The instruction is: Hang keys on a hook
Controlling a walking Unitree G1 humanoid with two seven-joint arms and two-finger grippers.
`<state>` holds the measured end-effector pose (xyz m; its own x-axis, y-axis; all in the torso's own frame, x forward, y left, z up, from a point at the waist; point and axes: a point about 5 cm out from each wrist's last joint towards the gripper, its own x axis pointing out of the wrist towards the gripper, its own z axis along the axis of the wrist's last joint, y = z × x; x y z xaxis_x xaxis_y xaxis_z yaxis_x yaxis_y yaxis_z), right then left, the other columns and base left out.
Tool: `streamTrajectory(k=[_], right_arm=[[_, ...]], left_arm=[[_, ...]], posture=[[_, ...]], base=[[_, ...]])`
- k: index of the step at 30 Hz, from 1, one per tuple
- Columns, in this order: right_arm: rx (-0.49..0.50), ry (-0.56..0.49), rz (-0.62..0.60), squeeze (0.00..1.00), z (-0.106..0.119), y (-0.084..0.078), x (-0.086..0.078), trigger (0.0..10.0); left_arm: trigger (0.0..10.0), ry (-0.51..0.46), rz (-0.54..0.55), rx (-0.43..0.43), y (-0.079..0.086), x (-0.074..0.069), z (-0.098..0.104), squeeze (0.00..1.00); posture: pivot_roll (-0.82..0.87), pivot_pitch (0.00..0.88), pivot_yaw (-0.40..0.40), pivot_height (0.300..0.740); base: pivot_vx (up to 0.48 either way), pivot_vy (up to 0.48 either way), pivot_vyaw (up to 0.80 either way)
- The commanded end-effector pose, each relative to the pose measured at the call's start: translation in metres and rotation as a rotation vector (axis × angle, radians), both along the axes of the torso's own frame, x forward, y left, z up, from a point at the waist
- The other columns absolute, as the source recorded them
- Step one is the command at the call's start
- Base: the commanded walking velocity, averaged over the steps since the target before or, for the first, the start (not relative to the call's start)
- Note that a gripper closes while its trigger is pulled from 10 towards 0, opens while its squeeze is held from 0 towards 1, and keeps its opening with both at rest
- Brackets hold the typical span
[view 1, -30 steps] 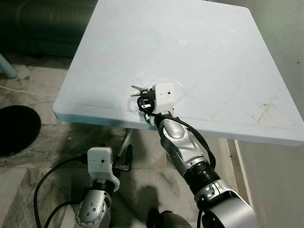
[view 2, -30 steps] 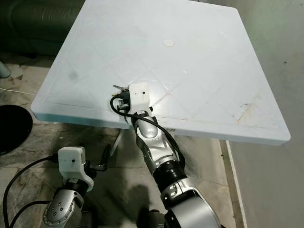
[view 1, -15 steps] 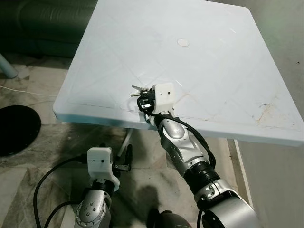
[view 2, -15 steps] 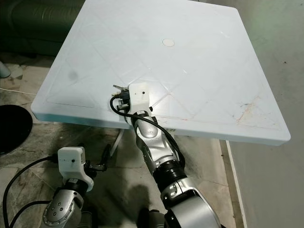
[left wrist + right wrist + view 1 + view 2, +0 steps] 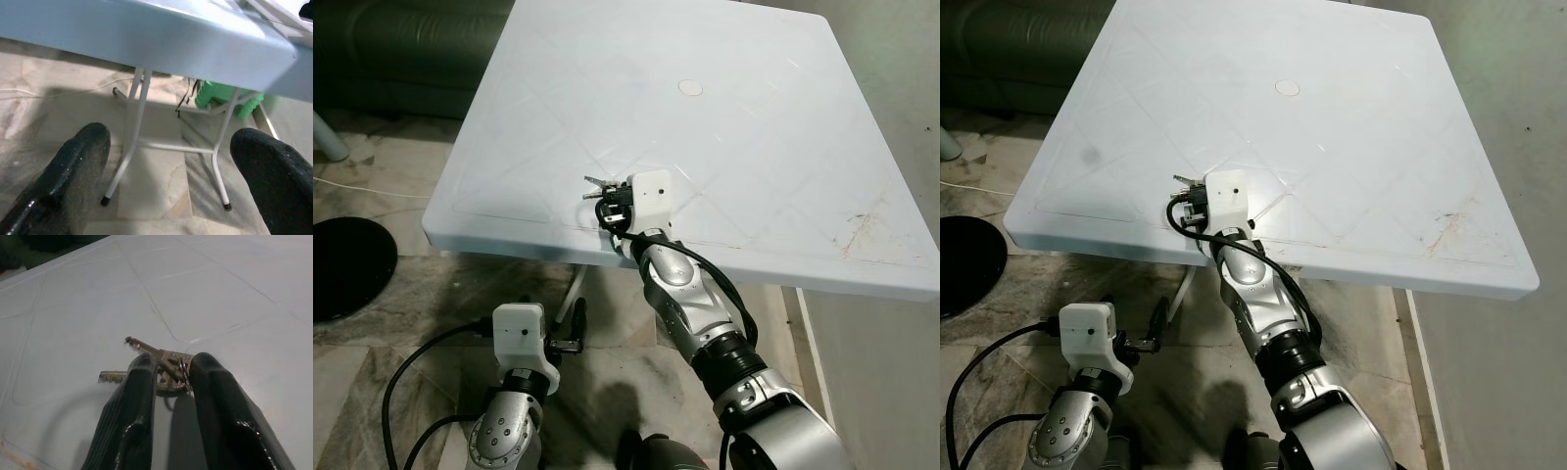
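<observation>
Surface: white table [image 5: 754, 127], upper frame.
Keys: keys [image 5: 159, 367] lie flat near the front edge, centre-left.
Right gripper [image 5: 168, 372]: fingers either side of the keys; looks closed on them, contact unclear.
Left gripper [image 5: 171, 161]: fingers apart, idle in front of the table.
Progress: early; lifting and hanging remain.

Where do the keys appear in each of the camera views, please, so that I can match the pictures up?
Left eye view: keys on the white table, near its front edge, at the tips of the right gripper.
Right eye view: keys at the same spot, left of centre.
Right wrist view: keys between the two black fingers, lying on the table.
Left wrist view: no keys; table underside and legs.
Shared landmark: the white table.
</observation>
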<state>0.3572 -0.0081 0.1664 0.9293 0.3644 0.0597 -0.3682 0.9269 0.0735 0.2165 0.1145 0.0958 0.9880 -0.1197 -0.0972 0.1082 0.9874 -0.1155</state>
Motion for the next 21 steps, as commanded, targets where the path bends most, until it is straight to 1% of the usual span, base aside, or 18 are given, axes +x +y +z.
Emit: streamTrajectory(k=[1, 21], right_arm=[[0.150, -0.023, 0.168, 0.00, 0.0302, 0.0733, -0.0277, 10.0], [0.150, -0.023, 0.168, 0.00, 0.0302, 0.0733, -0.0277, 10.0]], left_arm=[[10.0, -0.010, 0.014, 0.001, 0.0009, -0.0024, 0.0032, 0.00], [10.0, -0.010, 0.014, 0.001, 0.0009, -0.0024, 0.0032, 0.00]], posture=[[0.20, 0.254, -0.142, 0.740], [0.20, 0.254, -0.142, 0.740]], base=[[0.000, 0.000, 0.00], [0.000, 0.000, 0.00]])
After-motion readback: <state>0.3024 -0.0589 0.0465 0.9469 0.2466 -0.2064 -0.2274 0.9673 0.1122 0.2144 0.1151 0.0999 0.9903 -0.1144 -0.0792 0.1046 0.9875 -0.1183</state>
